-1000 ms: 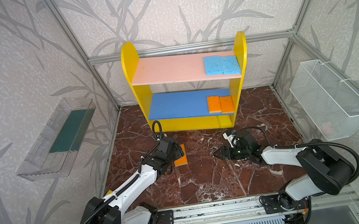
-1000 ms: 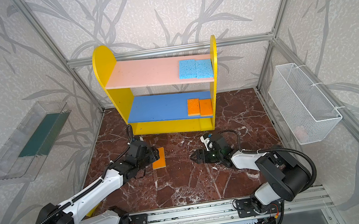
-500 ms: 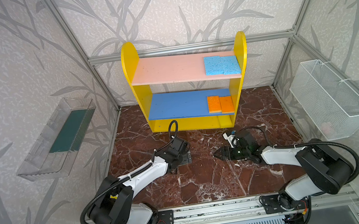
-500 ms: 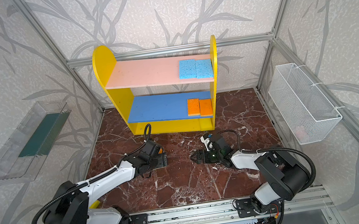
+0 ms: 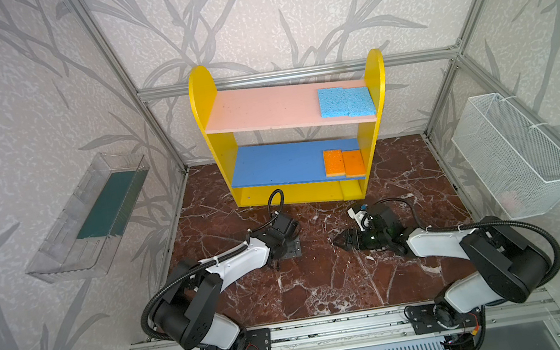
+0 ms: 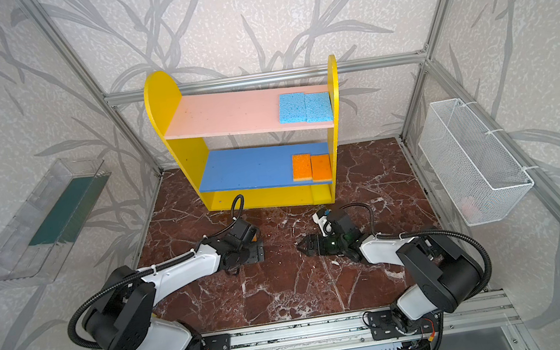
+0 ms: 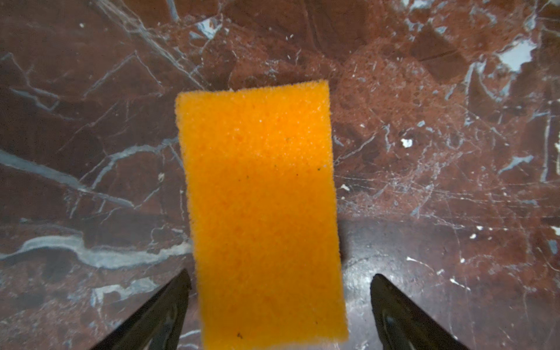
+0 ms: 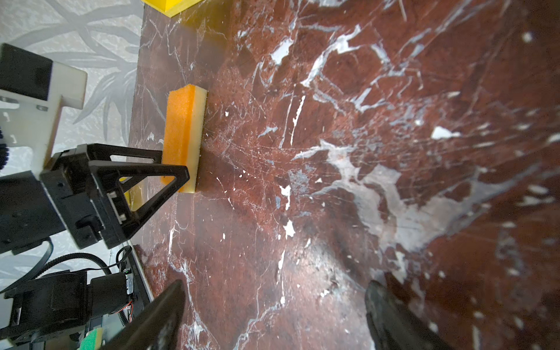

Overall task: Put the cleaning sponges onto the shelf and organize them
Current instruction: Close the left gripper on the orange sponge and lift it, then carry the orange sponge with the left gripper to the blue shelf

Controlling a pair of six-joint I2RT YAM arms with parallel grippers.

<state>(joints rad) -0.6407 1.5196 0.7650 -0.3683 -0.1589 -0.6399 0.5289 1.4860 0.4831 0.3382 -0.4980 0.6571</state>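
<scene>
An orange-faced sponge (image 7: 260,206) with yellow backing (image 8: 198,136) lies flat on the marble floor. My left gripper (image 7: 280,277) hovers just above it, open, one finger (image 7: 169,306) on each side and neither touching. In both top views this gripper (image 5: 287,247) hides the sponge. My right gripper (image 5: 340,242) rests low over bare floor to the right, open and empty (image 8: 274,286). On the shelf (image 5: 262,111), two light blue sponges (image 5: 346,101) sit side by side at the pink board's right end. Two orange sponges (image 5: 343,162) sit at the blue board's right end.
A clear plastic tray (image 5: 91,217) hangs on the left wall and a white wire basket (image 5: 514,158) on the right wall. The shelf's yellow base (image 5: 292,194) stands just behind both grippers. A metal rail (image 5: 330,332) runs along the front edge.
My left gripper has swung right from beside the orange sponge to directly over it and has opened wider. The right arm has stayed still.
</scene>
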